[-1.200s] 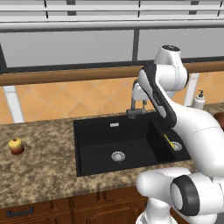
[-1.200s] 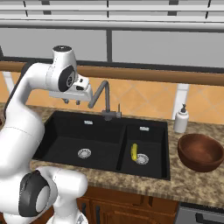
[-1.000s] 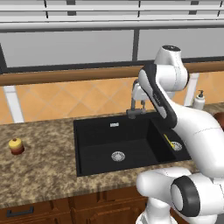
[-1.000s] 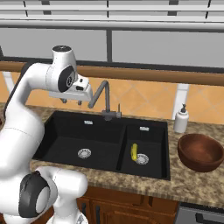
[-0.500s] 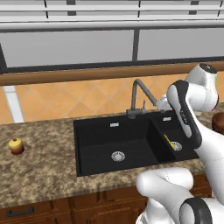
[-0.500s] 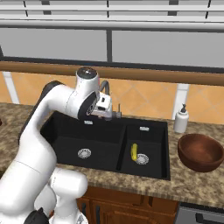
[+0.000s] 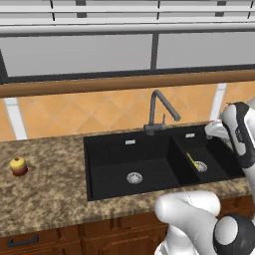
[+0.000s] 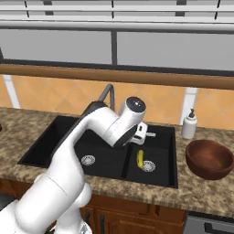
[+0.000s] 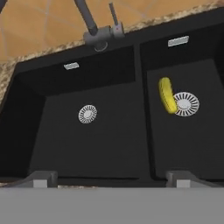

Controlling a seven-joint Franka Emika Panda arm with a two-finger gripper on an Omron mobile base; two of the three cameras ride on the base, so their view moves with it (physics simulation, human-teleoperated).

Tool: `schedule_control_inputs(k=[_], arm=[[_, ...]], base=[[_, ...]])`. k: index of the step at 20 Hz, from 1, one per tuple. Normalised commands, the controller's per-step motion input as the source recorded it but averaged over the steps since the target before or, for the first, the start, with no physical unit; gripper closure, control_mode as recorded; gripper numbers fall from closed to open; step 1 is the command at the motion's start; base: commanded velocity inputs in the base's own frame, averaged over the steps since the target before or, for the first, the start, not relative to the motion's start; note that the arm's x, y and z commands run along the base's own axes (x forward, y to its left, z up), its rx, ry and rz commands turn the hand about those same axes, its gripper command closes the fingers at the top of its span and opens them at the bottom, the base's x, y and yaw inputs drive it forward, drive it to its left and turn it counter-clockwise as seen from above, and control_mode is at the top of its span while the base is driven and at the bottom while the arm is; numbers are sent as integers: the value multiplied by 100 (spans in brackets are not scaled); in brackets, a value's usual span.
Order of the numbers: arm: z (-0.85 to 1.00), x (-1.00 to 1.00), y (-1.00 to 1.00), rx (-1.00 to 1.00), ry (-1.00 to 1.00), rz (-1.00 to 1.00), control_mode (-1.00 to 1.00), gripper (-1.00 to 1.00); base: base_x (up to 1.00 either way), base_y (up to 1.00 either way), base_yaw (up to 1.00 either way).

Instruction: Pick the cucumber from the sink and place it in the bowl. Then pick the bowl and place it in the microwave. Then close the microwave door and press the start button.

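Well below the wide-apart claw (image 9: 111,177), toward its right finger, the cucumber (image 9: 166,95) beside the smaller basin's drain (image 9: 186,103)

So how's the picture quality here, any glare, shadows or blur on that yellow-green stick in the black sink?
Hand view: flat even light, no glare, the small yellow-green cucumber slightly soft-edged beside the round silver drain. Left base view: it is a thin sliver in the black sink. Right base view: no hard shadows.
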Motion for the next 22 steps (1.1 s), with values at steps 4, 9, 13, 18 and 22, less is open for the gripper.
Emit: schedule_control_inputs(k=[4,9,13,18,22], arm=[[-43,10,-52,2,20,-1,-100,-100],[-60,30,-21,0,18,0,-100,-100],[-56,36,-11,0,8,0,-100,-100],[-43,41,-12,0,0,0,-100,-100],[-30,34,-17,0,0,0,-100,-100]], base=[[0,0,0],[0,0,0],[0,0,0],[0,0,0],[0,0,0]])
